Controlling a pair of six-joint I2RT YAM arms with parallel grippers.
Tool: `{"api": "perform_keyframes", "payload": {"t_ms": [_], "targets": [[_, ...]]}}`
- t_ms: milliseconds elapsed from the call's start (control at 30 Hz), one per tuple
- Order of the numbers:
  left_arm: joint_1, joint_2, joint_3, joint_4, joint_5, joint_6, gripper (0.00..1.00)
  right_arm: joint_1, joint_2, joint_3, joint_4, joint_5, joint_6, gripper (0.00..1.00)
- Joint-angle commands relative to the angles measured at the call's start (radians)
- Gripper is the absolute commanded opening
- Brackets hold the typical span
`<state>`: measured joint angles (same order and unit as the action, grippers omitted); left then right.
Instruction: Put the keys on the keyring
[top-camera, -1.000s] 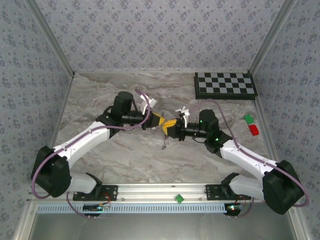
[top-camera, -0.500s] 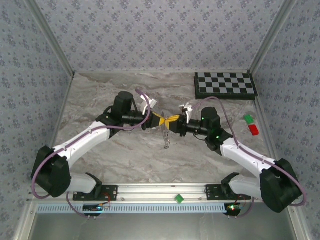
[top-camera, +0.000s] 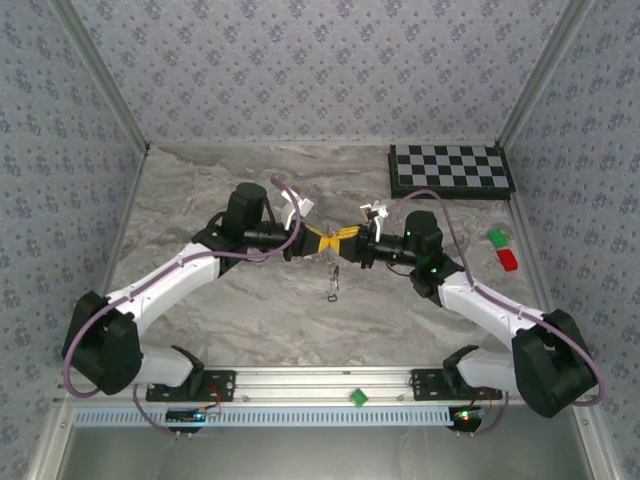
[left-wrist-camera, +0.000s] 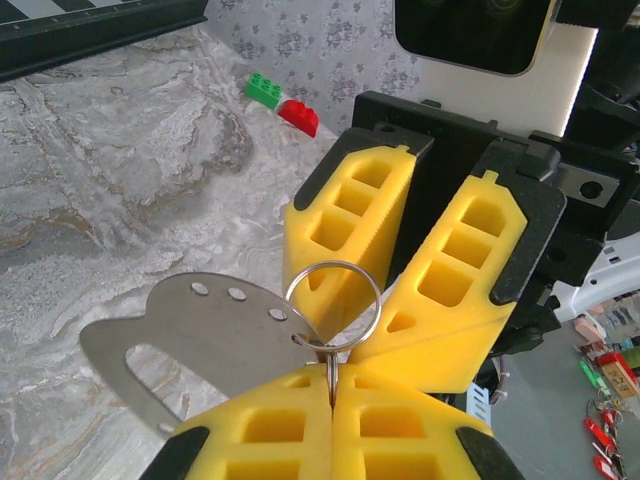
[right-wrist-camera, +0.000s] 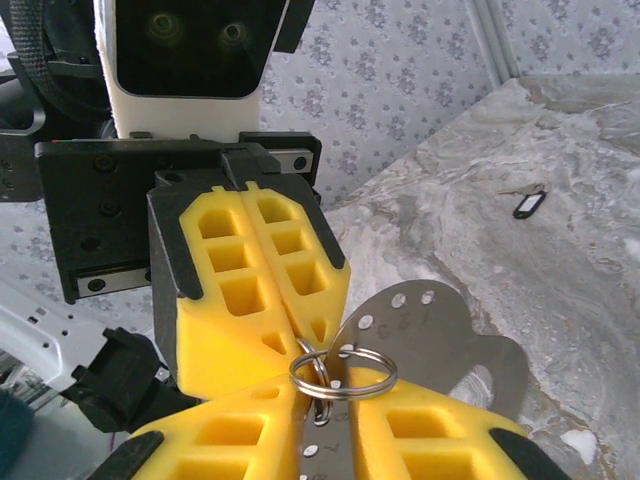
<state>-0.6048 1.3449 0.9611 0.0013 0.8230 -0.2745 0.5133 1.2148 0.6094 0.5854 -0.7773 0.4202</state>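
Note:
The keyring (left-wrist-camera: 333, 305) is a thin steel wire loop, and my left gripper (left-wrist-camera: 333, 385) is shut on it at the bottom of the left wrist view. A second loop links into the keyring (right-wrist-camera: 343, 370). A flat grey metal plate (left-wrist-camera: 190, 345) with a row of small holes hangs from the ring. My right gripper (right-wrist-camera: 325, 400) is closing on that plate (right-wrist-camera: 440, 330). The two grippers meet tip to tip above the table's middle, left gripper (top-camera: 325, 240) and right gripper (top-camera: 350, 240). One small dark key (right-wrist-camera: 527, 203) lies on the marble.
A checkerboard (top-camera: 450, 170) lies at the back right. A green brick (top-camera: 496, 237) and a red brick (top-camera: 508, 259) sit near the right wall. The plate (top-camera: 333, 283) dangles below the grippers.
My right gripper has moved toward the far side and now meets the left gripper's tips. The hanging plate shifted slightly with it. The left arm has hardly moved.

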Motion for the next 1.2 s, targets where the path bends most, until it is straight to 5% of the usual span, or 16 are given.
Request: {"api": "perform_keyframes", "payload": {"t_ms": [0,67,133,300,500,1033,1167], "targets": [[-0.014,0.007,0.033,0.043,0.047,-0.003,0.00,0.003,0.020,0.026,0.076,-0.069,0.032,0.17],[-0.015,0.012,0.036,0.043,0.051,-0.005,0.00,0.005,0.028,0.029,0.090,-0.083,0.040,0.15],[-0.017,0.016,0.037,0.046,0.052,-0.008,0.00,0.010,0.032,0.032,0.099,-0.098,0.036,0.00],[-0.016,0.016,0.036,0.049,0.048,-0.010,0.00,0.007,0.030,0.024,0.100,-0.090,0.031,0.00],[-0.012,0.009,0.030,0.039,0.034,-0.007,0.14,-0.017,0.023,0.005,0.126,-0.067,0.052,0.00],[-0.005,0.001,0.020,0.047,0.020,-0.019,0.00,-0.011,0.038,0.011,0.112,-0.093,0.037,0.00],[-0.006,0.008,0.021,0.045,0.038,-0.015,0.00,0.004,0.039,0.020,0.093,-0.093,0.021,0.12]]}}
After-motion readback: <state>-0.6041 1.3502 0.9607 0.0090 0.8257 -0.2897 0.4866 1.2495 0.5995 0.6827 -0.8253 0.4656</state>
